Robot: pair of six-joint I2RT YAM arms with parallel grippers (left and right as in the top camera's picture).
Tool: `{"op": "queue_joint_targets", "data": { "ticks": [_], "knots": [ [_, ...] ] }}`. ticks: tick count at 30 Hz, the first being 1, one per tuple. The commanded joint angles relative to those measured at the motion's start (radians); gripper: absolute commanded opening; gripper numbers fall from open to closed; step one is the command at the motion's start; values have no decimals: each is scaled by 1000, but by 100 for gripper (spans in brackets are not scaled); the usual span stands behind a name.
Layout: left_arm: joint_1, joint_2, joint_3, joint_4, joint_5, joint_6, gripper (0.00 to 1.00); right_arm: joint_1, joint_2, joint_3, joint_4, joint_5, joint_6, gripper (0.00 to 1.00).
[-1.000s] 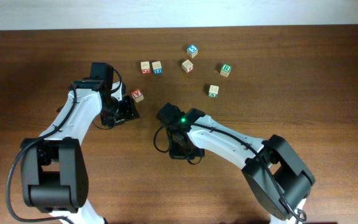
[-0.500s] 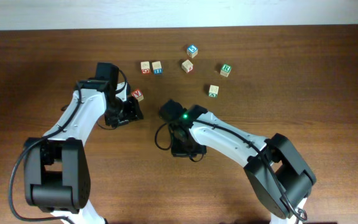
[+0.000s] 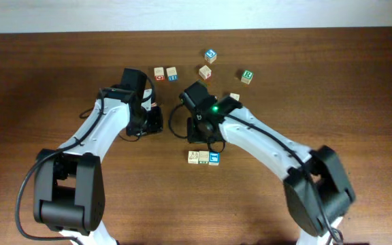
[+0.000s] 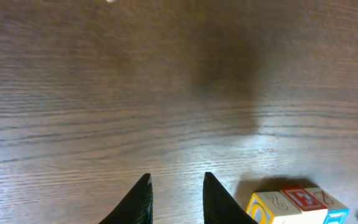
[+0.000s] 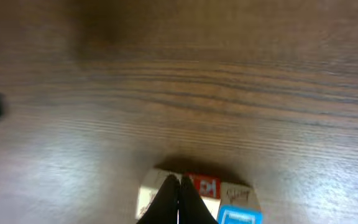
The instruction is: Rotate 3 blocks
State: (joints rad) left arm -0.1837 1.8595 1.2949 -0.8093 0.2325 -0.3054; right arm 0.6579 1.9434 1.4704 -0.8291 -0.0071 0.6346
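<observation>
your three blocks (image 3: 203, 157) sit in a touching row on the table (image 3: 359, 82): tan block (image 5: 146, 198), red e block (image 5: 205, 186), blue block (image 5: 238, 216). the right gripper (image 5: 179, 186) is close by the row, fingers pressed together, holding nothing. the left gripper (image 4: 176, 186) is off to one side, narrowly parted and empty.

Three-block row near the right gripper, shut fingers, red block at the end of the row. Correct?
One thing is off: the red block is in the middle of the row, between the tan block and the blue block. The right wrist view shows it. The right gripper is shut and near the row.
</observation>
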Motion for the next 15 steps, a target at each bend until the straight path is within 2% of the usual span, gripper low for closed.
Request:
{"op": "queue_joint_targets", "data": {
  "ticks": [1, 6, 15],
  "knots": [
    [3, -26, 16, 12, -54, -28, 29, 3, 48, -14, -5, 16, -18, 4],
    [3, -26, 16, 15, -74, -39, 34, 10, 57, -15, -31, 14, -18, 4],
    [3, -26, 16, 16, -73, -39, 36, 36, 59, -61, -10, 16, -13, 4]
  ]
}}
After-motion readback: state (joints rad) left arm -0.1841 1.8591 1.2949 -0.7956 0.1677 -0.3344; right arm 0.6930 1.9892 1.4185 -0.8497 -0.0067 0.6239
